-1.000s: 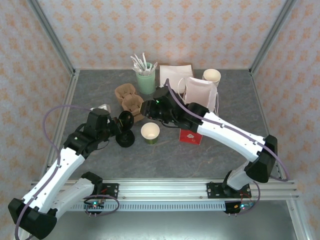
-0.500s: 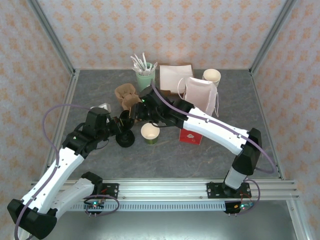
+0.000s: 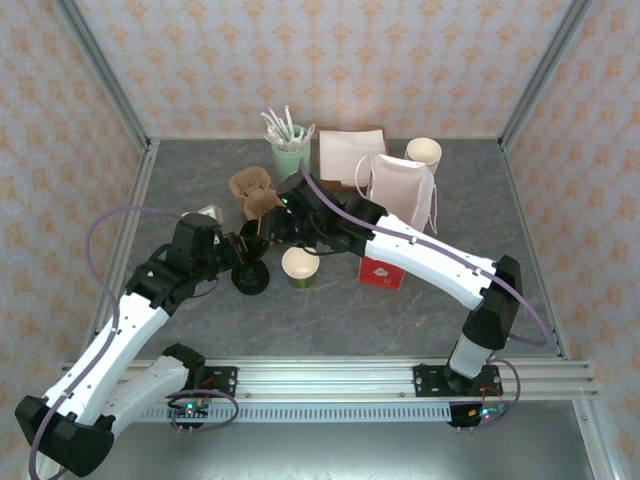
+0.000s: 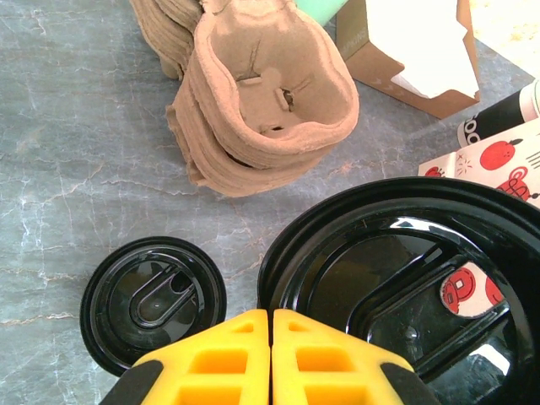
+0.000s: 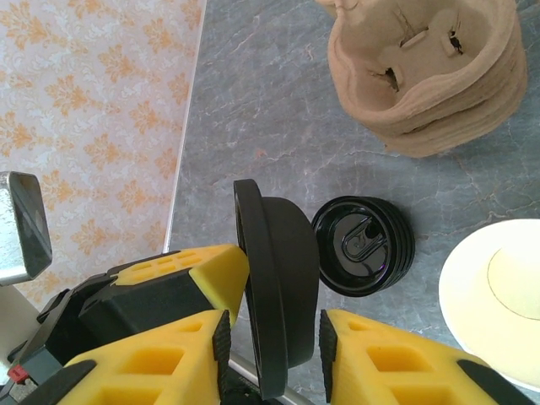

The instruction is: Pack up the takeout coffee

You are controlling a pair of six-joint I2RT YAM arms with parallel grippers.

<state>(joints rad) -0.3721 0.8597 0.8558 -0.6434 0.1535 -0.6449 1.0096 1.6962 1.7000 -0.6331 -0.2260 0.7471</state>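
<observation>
Cup (image 3: 300,267) stands upright on the desk (image 3: 420,300), mouth up, just right of both claws and toward the near edge; right claw (image 5: 274,325) is nearer. Lid (image 5: 283,245) stands on edge, not flat; left claw (image 4: 270,325) is clamped on its rim; right claw straddles it, firm grip cannot tell. Versus a second ago: right arm has swung left onto the lid; cup unmoved.

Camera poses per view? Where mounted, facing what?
Top external: above, behind the robot, looking down on the table; left arm, right arm show.
Left wrist: arm-mounted, faces down over its shut left gripper at the held lid.
Right wrist: arm-mounted, faces down, right gripper straddling that lid.
Shared: both wrist views catch the lying lid and carrier stack.
</observation>
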